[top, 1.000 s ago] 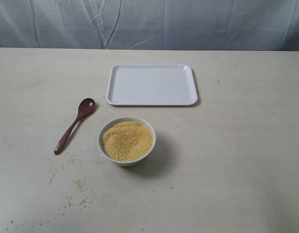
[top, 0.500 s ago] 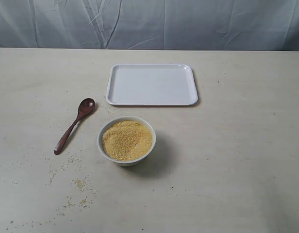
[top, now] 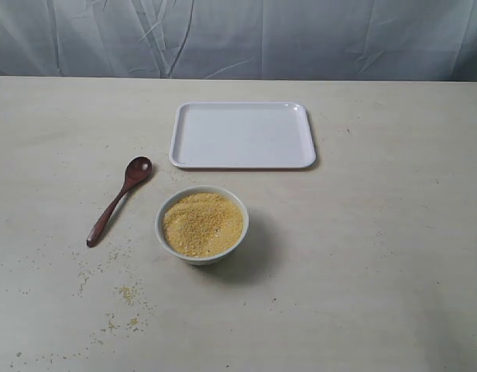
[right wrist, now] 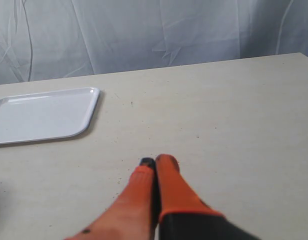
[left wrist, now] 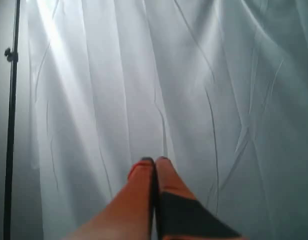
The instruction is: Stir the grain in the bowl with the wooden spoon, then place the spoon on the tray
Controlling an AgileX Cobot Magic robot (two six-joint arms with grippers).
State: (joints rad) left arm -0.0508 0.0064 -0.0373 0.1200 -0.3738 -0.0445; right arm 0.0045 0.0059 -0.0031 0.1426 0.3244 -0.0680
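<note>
The white bowl (top: 159, 225) sits on the pale surface (top: 378, 232) a little left of the frame's centre and low in the exterior view. It is filled nearly to the rim with golden-yellow grain (top: 203, 225). The wooden spoon (top: 118, 200) lies flat on the surface to the left of the bowl and apart from it. Its oval head points toward the upper right and its handle runs down toward the lower left. The white tray (top: 242, 136) lies above the bowl in the frame, just right of the spoon's head, touching neither; nothing rests on it. A few loose grains (top: 128, 293) are scattered on the surface toward the lower left, below the spoon's handle. A wrinkled grey-white curtain (top: 300, 39) closes off the top of the frame behind the surface. In the left wrist view the left tool (left wrist: 155, 161) has its orange fingers pressed together with nothing between them, facing the curtain and a thin dark stand pole (left wrist: 11, 125). In the right wrist view the right tool (right wrist: 156, 161) is likewise pressed together and holds nothing, above bare surface, with most of the tray in sight well apart from it.
</note>
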